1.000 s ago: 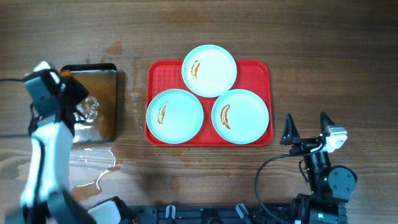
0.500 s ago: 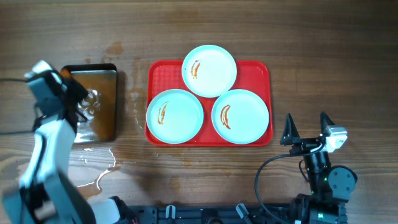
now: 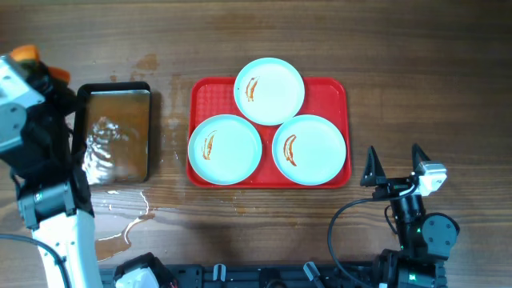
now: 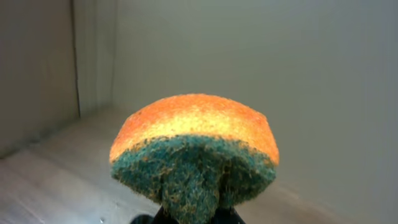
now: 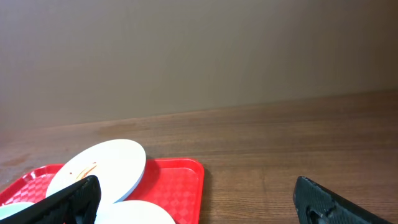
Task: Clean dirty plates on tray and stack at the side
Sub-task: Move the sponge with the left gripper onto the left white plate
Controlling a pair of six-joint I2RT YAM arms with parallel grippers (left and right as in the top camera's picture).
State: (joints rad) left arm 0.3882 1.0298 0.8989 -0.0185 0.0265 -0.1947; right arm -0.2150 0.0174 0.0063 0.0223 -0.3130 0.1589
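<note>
Plates point(image 3: 270, 90): three, round, shallow, pale mint, each with an orange-brown sauce streak, all on red textured tray point(image 3: 330, 92) mid-table. Far plate overhangs tray rim. Black-rimmed metal pan point(image 3: 114, 86) left of tray, rippled water inside. Puddle point(image 3: 128, 222) on wood nearby. Left gripper point(image 4: 193, 215) clamped on sponge point(image 4: 194, 149), orange top, green scourer underside. Right gripper point(image 3: 394, 170) spread wide, empty, near tray corner.

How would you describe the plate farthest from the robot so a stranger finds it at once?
Look at the red tray in the middle of the wooden table. Three pale plates form a triangle on it. The far plate is the lone tip, overhanging the tray's far rim.
</note>
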